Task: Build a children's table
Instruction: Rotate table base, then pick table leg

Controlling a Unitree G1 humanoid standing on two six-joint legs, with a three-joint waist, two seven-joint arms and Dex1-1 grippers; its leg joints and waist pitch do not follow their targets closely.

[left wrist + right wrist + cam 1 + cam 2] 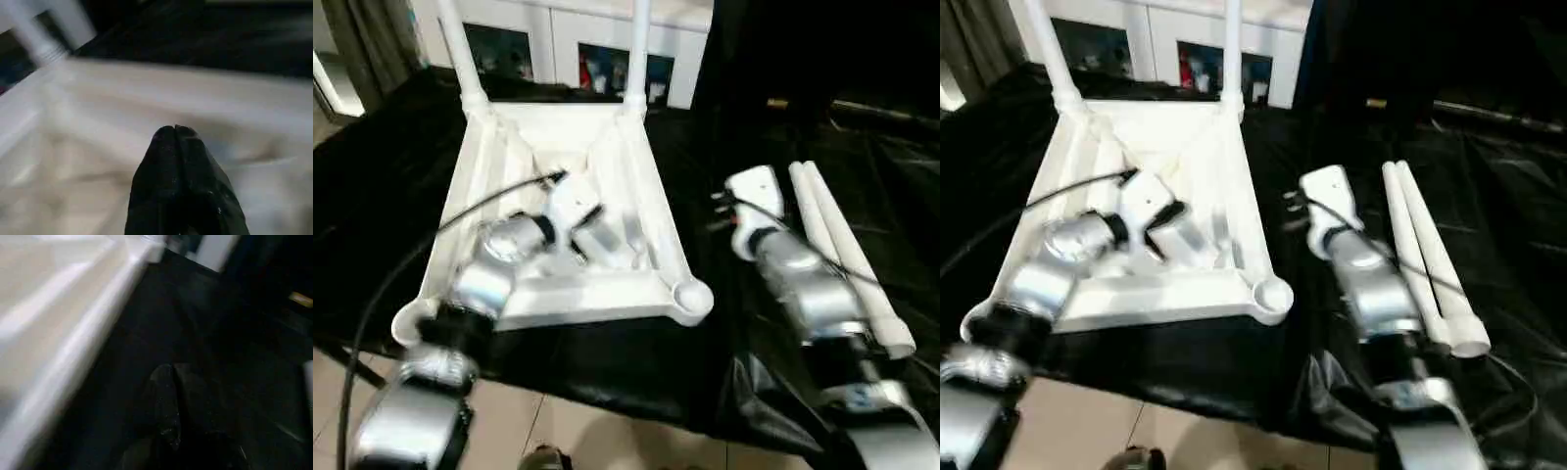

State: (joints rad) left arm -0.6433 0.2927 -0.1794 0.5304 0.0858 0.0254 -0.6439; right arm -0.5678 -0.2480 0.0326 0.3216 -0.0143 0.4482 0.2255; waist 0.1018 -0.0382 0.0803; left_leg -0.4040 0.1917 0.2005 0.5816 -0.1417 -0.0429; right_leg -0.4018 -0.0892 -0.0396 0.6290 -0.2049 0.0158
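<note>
The table top (558,196) lies upside down on the black-draped desk (724,323), ribbed underside up, with two legs (460,49) already standing in the far corner sockets and running up out of the head view. The two near sockets are empty; the near right socket (690,294) sits at the corner closest to the robot's right arm.

The two loose legs (847,259) lie side by side, touching, well off to the right of the top. Their long axis runs from about 11 o'clock at the far end to 5 o'clock at the near end, wider ends toward the robot.

The right pincer (171,406) hangs over bare black cloth between the top's right edge and those legs, fingers pressed together and holding nothing. From it the legs lie at roughly 3 o'clock, just beside the forearm, so I'd judge this the arm for the next pick-up; it would have to spread its fingers and come across the legs' axis.

The left pincer (176,147) is over the middle of the underside, fingers pressed together too and empty, far from the loose legs
</note>
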